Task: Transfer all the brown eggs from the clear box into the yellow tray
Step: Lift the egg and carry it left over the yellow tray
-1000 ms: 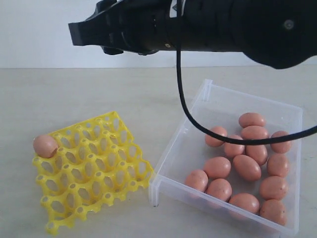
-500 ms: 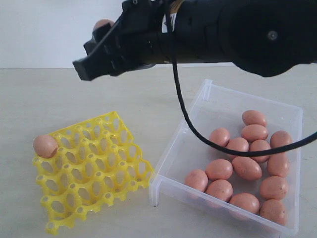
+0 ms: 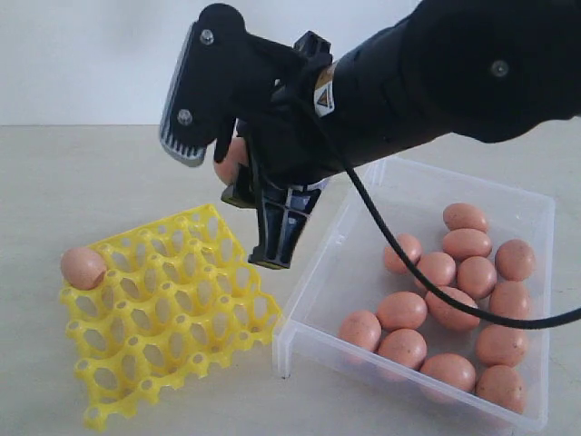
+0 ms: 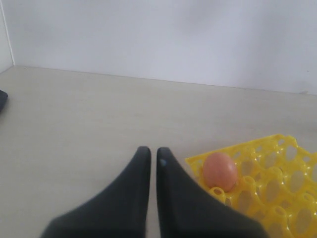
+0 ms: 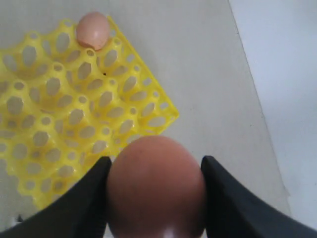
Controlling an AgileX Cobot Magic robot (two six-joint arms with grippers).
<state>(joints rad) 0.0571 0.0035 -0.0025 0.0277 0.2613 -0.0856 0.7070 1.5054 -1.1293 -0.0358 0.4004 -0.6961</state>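
In yellow tray (image 3: 172,356), egg (image 3: 83,267), in box (image 3: 472,179), eggs (image 3: 401,310)

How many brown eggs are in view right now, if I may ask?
16 brown eggs: fourteen in the clear box, one in a corner of the yellow tray, one held in the right gripper. The arm may hide more.

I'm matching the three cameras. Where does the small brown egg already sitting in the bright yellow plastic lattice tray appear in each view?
Exterior view: the seated brown egg rests on the yellow tray's leftmost corner.
Left wrist view: seated brown egg on the tray corner nearest the left gripper.
Right wrist view: seated brown egg on the tray's far corner, beyond the held brown egg.
Shared landmark: the yellow tray.
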